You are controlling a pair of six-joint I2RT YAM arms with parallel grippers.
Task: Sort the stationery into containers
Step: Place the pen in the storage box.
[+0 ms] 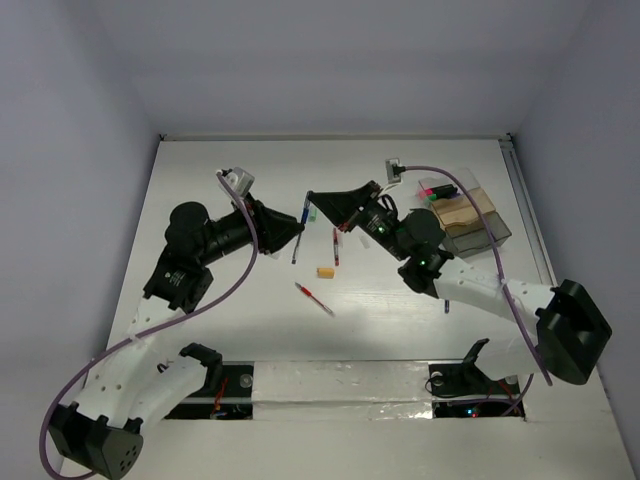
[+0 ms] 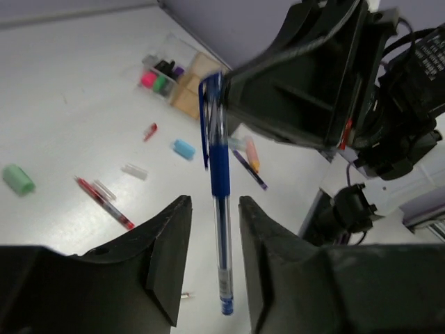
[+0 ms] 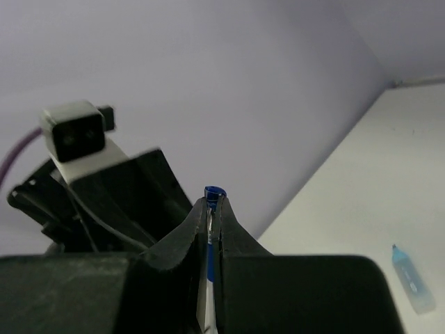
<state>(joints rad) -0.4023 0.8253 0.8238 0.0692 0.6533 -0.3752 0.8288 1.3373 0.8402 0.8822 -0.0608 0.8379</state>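
Blue pen [image 2: 220, 174] pinched by its capped end in tightly closed right gripper [image 3: 214, 212], raised above white table [image 1: 270, 165], hanging free between parted jaws of left gripper [image 2: 212, 209], neither jaw touching it.

This is a robotics lab test cell. A flat white table [image 1: 250, 180] is boxed in by plain pale lavender walls [image 1: 330, 60] on its left, far and right sides. The black-and-white left robot arm [image 1: 200, 240] and the matching right robot arm [image 1: 480, 288] are mounted at the table's near edge.
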